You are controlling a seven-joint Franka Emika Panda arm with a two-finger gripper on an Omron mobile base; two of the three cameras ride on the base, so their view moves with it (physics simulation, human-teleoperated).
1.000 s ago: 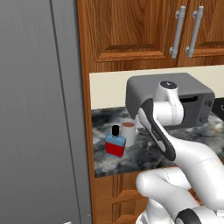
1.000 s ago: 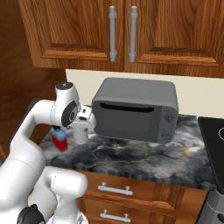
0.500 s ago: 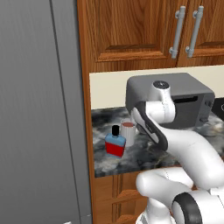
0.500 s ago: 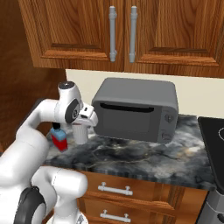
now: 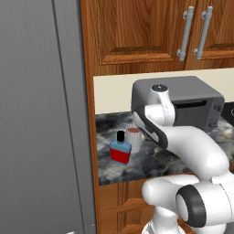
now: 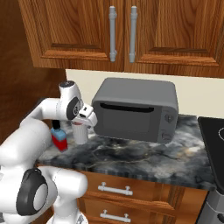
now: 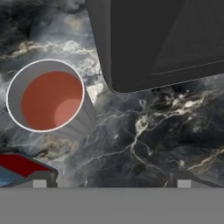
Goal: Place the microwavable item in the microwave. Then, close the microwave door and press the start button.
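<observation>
Pincer (image 6: 86, 119) open wide, empty, poised above cup (image 7: 49, 97); cup upright on marble bench (image 6: 131, 153), between bottle (image 5: 120, 148) and toaster oven (image 6: 136, 109).

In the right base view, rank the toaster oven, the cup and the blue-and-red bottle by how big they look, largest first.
1. Toaster oven, by far the largest.
2 and 3. Cup and blue-and-red bottle look about alike; the arm covers part of each, so I will not rank them.
</observation>
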